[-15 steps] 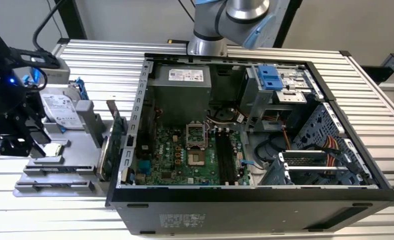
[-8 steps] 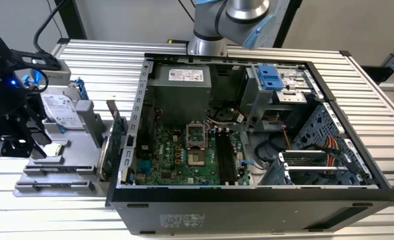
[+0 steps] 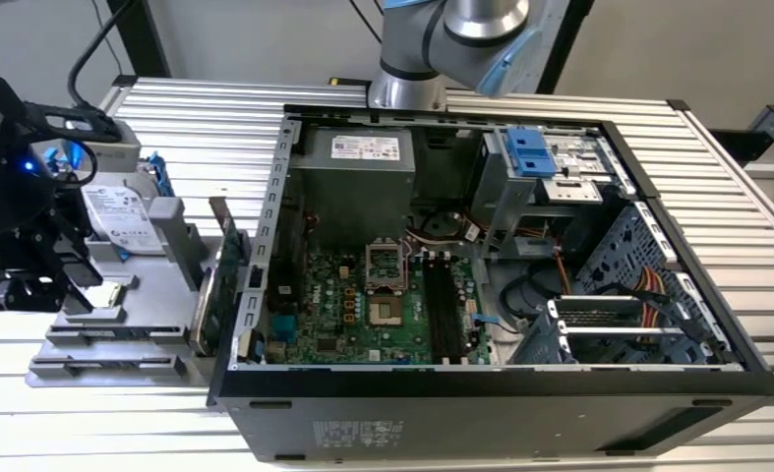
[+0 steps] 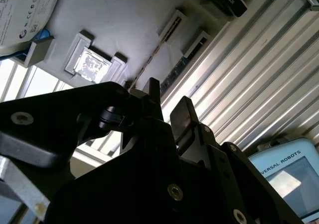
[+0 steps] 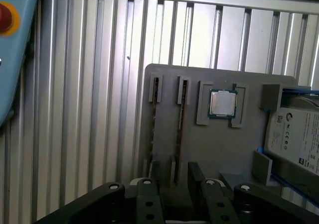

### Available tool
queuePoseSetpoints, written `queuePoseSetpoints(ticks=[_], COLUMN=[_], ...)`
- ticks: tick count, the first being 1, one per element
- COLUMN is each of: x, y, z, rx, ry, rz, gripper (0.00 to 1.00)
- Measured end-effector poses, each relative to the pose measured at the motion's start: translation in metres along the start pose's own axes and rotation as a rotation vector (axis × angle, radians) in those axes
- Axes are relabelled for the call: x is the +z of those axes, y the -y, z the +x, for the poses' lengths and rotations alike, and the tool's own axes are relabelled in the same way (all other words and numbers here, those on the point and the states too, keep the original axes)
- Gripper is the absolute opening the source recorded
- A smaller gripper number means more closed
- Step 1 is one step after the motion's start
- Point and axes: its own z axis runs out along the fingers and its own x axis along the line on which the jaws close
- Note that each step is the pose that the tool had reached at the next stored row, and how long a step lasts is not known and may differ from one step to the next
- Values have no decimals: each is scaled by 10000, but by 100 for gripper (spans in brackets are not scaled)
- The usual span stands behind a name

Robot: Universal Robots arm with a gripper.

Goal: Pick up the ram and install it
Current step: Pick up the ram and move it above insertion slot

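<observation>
The ram stands on edge in a narrow slot of the grey parts holder, showing as a thin dark strip; it appears the same way in the second wrist view. My gripper hovers over that end of the holder. It is open, its two black fingers standing either side of the strip's line with nothing held. In the exterior view the gripper is at the far left, over the holder, well away from the open computer case.
A second slot beside the ram holds a similar thin strip. The holder also carries a square silver processor, a hard drive and an upright expansion card. The case's motherboard lies exposed. A blue pendant rests on the ribbed table.
</observation>
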Motion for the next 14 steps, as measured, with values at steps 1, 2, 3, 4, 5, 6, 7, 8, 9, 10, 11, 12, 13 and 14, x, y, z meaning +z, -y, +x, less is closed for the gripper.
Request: queuePoseSetpoints(ticks=[1,2,3,4,5,6,7,8,9,10,11,12,13,14], x=[1,1,1,2,5,10,16,24,35,49,63,75,87,100], y=[0,0,0,0,0,0,0,0,-1,-2,-3,-3,-4,-4], z=[0,0,0,0,0,0,0,0,0,1,3,4,4,5], rx=[0,0,0,0,0,0,0,0,0,1,2,2,1,5], ry=[1,1,1,2,2,4,4,2,2,2,2,2,1,1], rz=[1,2,2,2,3,5,5,3,2,2,3,3,1,1], gripper=[100,100,100,100,100,100,100,100,100,100,100,100,100,100])
